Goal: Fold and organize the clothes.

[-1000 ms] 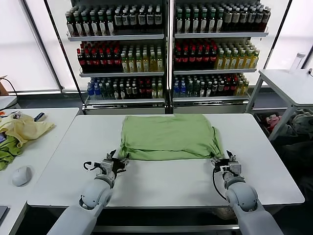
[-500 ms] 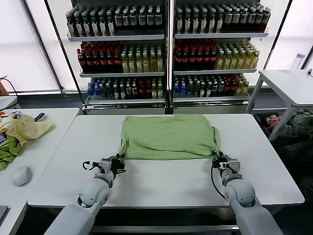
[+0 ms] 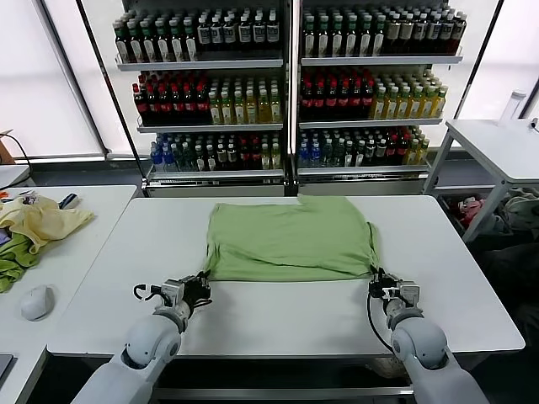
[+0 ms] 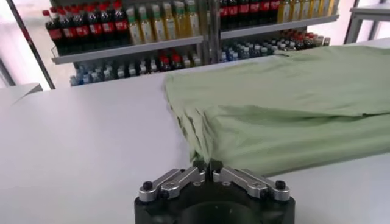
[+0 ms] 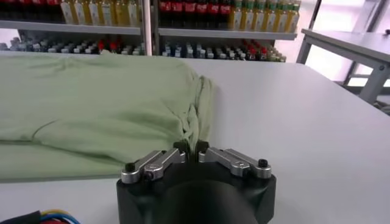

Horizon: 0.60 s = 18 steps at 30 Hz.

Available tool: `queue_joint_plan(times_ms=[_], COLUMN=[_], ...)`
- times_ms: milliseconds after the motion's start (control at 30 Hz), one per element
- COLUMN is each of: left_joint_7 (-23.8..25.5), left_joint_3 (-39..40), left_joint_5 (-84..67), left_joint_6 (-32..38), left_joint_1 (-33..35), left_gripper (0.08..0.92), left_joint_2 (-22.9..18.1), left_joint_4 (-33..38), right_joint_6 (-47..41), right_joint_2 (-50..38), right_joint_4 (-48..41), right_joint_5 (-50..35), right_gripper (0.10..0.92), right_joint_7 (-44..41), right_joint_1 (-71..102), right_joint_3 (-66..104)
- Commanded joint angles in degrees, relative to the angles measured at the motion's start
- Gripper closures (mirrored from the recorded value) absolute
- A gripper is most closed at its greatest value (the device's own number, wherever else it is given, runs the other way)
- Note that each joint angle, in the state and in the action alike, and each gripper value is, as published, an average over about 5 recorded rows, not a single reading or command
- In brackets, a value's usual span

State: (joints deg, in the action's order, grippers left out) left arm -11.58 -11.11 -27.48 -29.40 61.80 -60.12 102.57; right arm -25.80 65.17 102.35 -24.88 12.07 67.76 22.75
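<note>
Shirt (image 3: 290,238) folded flat mid-table (image 3: 278,316), left gripper (image 3: 197,286) and right gripper (image 3: 381,284) pinched shut on its near corners, bottle shelves (image 3: 286,93) behind, yellow garment (image 3: 42,220) and mouse (image 3: 37,301) on side table.

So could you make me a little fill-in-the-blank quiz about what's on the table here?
1. The light green shirt lies folded on the ____ table.
2. The left gripper sits at the shirt's near ____ corner.
3. The right gripper has its fingers ____.
4. Behind the table stand shelves of ____.

Missing words: white; left; shut; bottles
</note>
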Motion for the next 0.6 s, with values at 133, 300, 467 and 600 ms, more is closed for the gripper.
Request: queue_joint_plan(times_ms=[133,300,467,600], left_joint_7=[-0.24,-0.5,-0.68,-0.71], left_joint_3=[-4.29,-8.12,-11.48,-13.66], left_joint_5=[3.04,5.81,7.9,8.28], left_joint_6=[0.04,-0.15,-0.44,-1.24], left_joint_1=[16.54,24.46,30.79,34.58], left_gripper=[0.895,0.895,0.895,0.869], left_joint_2=[1.13,1.22,0.34,-0.67], left_joint_4=[14.85,21.68,26.67,29.81], right_joint_6=[0.42,0.86,1.08,0.95], right_joint_2=[0.5,1.25,1.54,1.86], right_joint_4=[12.52,19.22,24.25,27.01], right_joint_5=[3.9,6.4,9.32,11.06], right_gripper=[0.851,0.851,0.851,0.793], right_joint_7=[-0.01,-0.16,-0.29,-0.58], right_joint_1=[13.71,22.15,27.84,30.49], right_joint_3=[3.88,6.49,8.36,9.26])
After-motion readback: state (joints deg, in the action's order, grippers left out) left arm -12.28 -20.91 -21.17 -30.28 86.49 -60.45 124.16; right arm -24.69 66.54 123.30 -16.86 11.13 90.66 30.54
